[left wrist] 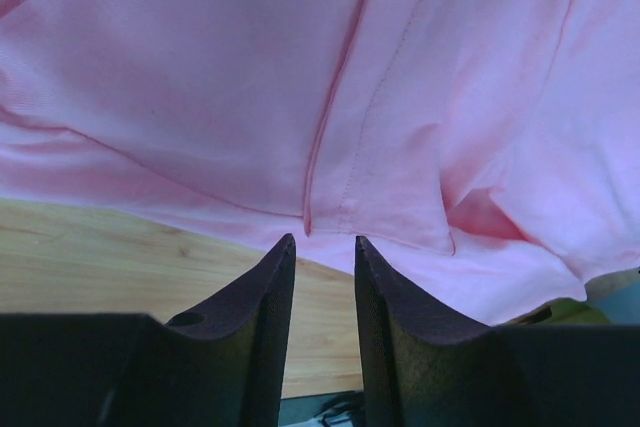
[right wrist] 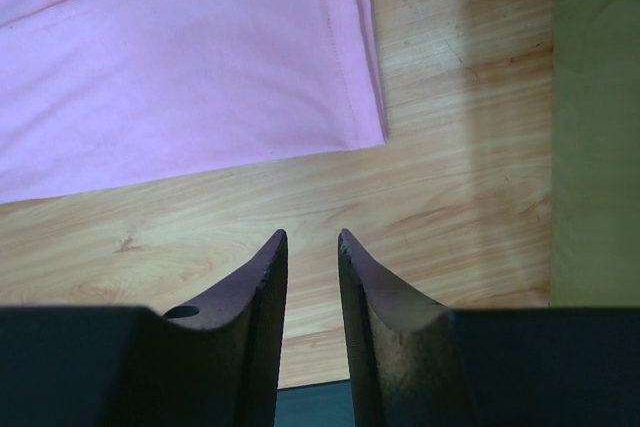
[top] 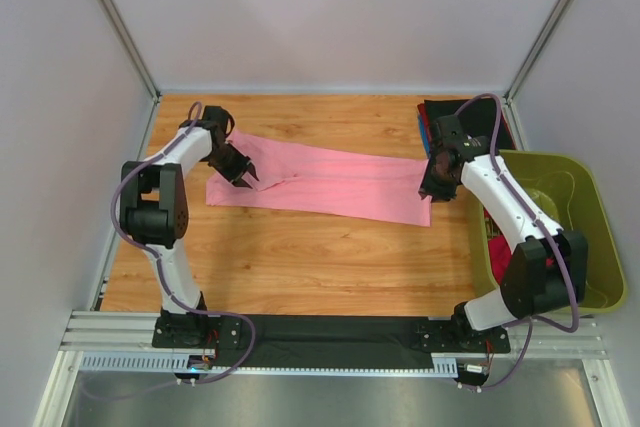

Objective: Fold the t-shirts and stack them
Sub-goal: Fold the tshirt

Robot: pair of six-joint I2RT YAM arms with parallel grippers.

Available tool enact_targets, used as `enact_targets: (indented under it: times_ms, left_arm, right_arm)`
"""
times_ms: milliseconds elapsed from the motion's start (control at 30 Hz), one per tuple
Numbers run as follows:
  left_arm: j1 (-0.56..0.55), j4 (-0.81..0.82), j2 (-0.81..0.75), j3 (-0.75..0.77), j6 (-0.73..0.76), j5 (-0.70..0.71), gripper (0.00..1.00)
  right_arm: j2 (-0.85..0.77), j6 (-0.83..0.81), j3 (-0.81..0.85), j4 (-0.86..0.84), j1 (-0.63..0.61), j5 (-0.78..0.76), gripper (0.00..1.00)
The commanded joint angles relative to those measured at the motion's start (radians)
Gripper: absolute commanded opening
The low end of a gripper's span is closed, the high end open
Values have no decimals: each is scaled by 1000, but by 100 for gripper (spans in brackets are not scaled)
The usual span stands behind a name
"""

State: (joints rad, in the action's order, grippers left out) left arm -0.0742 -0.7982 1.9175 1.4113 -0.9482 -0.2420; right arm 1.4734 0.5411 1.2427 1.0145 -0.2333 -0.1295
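Note:
A light pink t-shirt lies folded lengthwise in a long strip across the middle of the wooden table. My left gripper hovers over its left end, open and empty; in the left wrist view the pink cloth with a seam fills the frame beyond my gripper. My right gripper is at the strip's right end, open and empty; in the right wrist view the pink shirt's hem corner lies just beyond my gripper. A stack of folded shirts, black, red and blue, sits at the back right.
An olive-green plastic tub stands at the right edge of the table, with a magenta-red cloth inside; its wall also shows in the right wrist view. White walls enclose the table on three sides.

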Motion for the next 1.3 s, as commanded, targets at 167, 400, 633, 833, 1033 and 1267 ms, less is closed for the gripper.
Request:
enact_targets:
  times_ms: [167,400,633,833,1033,1267]
  left_arm:
    - [-25,-36,58,64,-67,73,37]
    - [-44,-70,80,83,-90,99,34]
    - [-47,-76,92,101,-90,110,29]
    - [-55,-81,98,109,-89,113,27]
    - [-70,-81,103,112,-107,102,28]
    - [-85,-72,107,107,-123,99,24]
  right_arm:
    - [2,-27,57,7,8,8,29]
    - [16,-27,81,10,15,10,29]
    - [27,-23,90,9,19,11,29]
    - [28,-20,87,6,20,10,29]
    - [27,-17,84,1,19,10,29]
    - [24,-12,80,1,19,10,29]
